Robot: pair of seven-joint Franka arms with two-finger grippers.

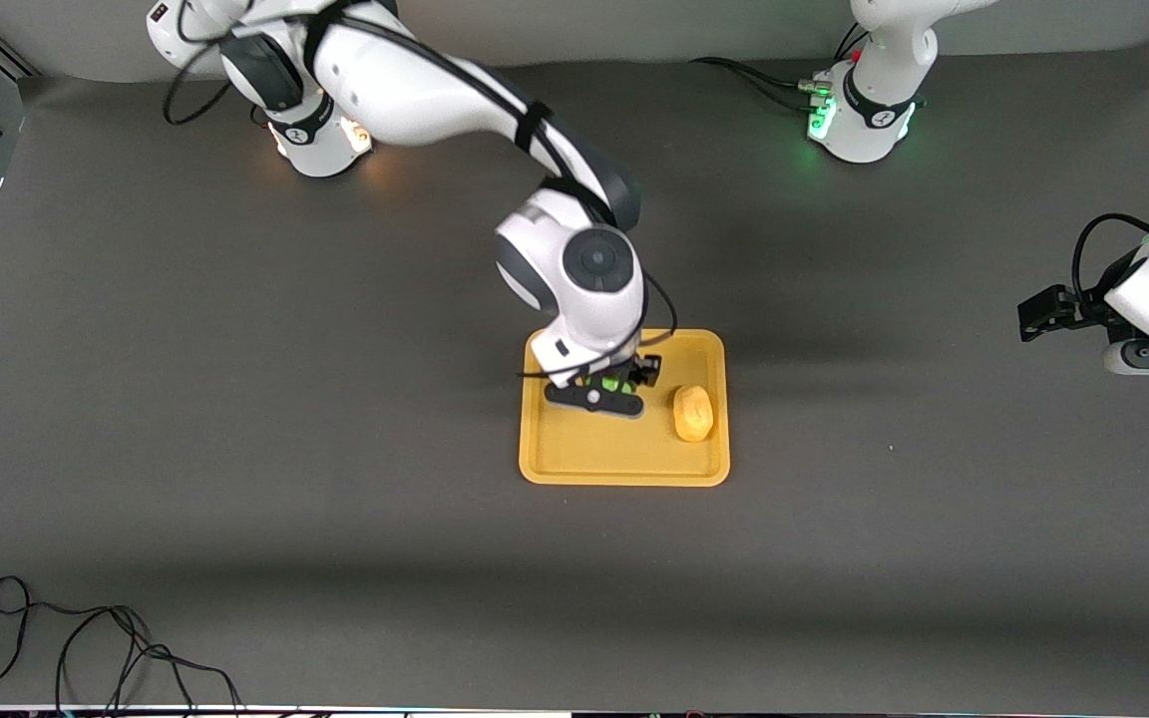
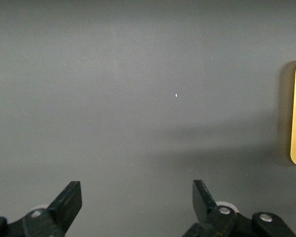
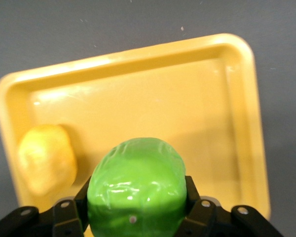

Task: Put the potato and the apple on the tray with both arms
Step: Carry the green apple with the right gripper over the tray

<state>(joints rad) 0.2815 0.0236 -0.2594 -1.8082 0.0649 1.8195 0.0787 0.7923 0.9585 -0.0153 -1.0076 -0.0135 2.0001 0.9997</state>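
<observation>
Green apple (image 3: 135, 185), yellow potato (image 3: 47, 158), orange-yellow tray (image 3: 138, 64)

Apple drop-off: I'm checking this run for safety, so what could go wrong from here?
1. The right gripper holds the apple over the tray; released from up there, the round fruit might roll across the low rim.
2. The potato lies on the tray beside the drop spot, so the apple could knock it.
The left gripper waits open over bare table, clear of both.

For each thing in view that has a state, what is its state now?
potato: lying on the tray.
apple: held over the tray.
right gripper: shut on the apple, over the tray.
left gripper: open, empty, waiting over bare table at the left arm's end.
</observation>
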